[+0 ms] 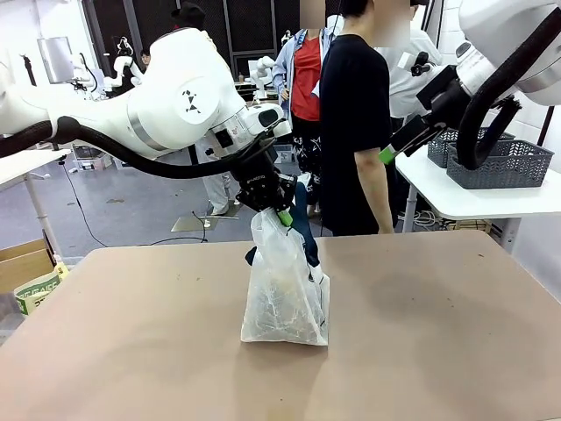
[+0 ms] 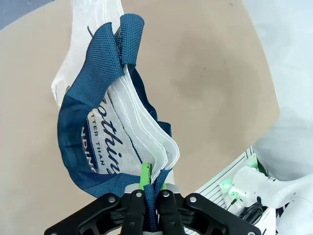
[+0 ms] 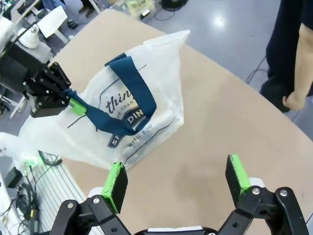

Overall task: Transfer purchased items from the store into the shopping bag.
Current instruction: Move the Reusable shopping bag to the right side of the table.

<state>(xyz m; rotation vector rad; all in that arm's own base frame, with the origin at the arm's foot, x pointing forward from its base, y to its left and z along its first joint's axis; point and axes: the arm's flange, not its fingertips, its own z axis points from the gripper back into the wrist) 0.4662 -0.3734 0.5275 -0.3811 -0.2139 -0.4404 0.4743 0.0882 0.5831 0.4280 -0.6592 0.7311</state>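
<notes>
What lies inside the shopping bag [image 1: 282,294] cannot be made out through its cloudy plastic, in the front view or from either wrist. The print on its side [image 2: 110,142] is folded over and half covered by the navy strap handle [image 2: 93,73], so only fragments of words read. The person [image 1: 355,123] is cut off by the front view's top edge.
</notes>
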